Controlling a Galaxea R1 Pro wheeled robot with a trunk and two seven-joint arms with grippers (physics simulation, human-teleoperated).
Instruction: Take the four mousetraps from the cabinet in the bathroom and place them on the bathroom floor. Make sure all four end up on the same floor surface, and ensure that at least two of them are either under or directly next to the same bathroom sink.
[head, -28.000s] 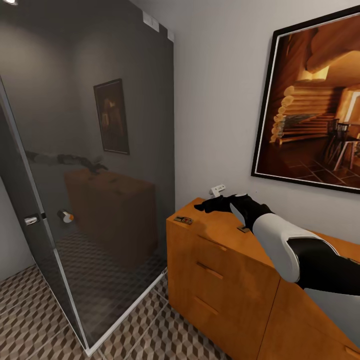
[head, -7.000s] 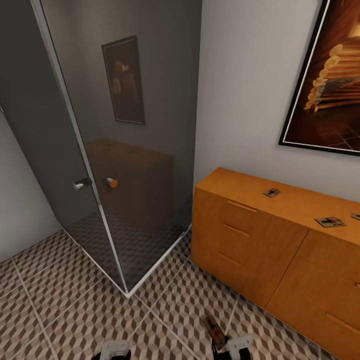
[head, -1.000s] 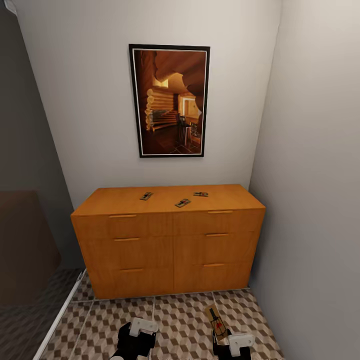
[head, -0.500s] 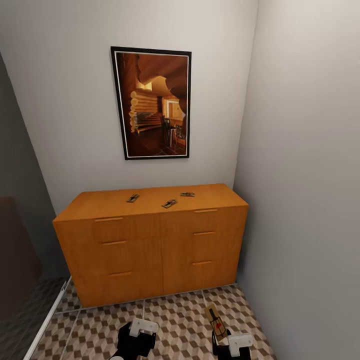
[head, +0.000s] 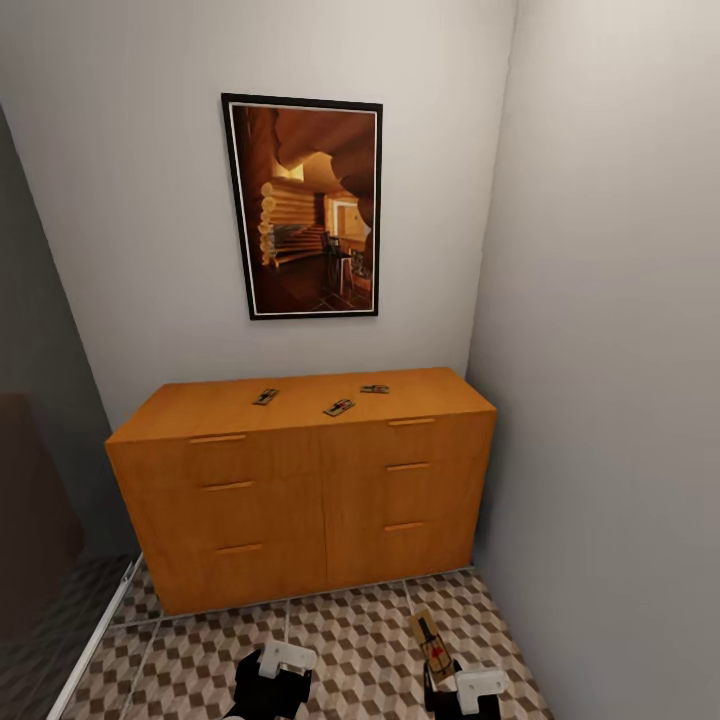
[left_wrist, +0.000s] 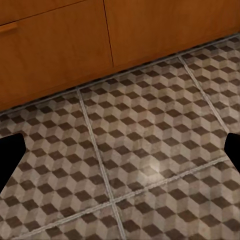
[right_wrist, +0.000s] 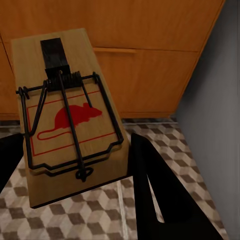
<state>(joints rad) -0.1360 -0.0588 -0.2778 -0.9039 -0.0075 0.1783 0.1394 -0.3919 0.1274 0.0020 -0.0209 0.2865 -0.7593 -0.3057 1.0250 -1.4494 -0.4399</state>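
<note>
A: Head view first. What differs from half a second back?

B: Almost nothing: the cabinet (head: 300, 480), the framed picture (head: 305, 205) above it and the walls sit at the same spots, so the camera has stopped turning. 1 second ago the cabinet stood further right in the picture, which was the view swinging, not the furniture. The left gripper (head: 272, 672) now sits slightly lower at the bottom edge.

A: And the traps?

B: 3 mousetraps lie on the cabinet top: 1 toward the left (head: 265, 397), 1 near the middle front (head: 339, 408), 1 behind it to the right (head: 375, 389). The held mousetrap (head: 431, 643) sticks up from the right gripper (head: 455, 678), above the bathroom floor (head: 360, 640).

A: Left wrist view?

B: Cube-patterned tiles and the cabinet's lower drawer fronts (left_wrist: 65, 50). Its dark fingertips (left_wrist: 10, 155) stand at opposite edges of the picture, spread wide, with nothing between them.

A: Right wrist view?

B: The held mousetrap (right_wrist: 70, 120) shows a red mouse print and a black wire bar. The dark fingers (right_wrist: 150, 180) flank its near end, pinching the board. Behind it stand the drawer fronts (right_wrist: 140, 60), with a grey wall (right_wrist: 220, 110) to one side.
</note>
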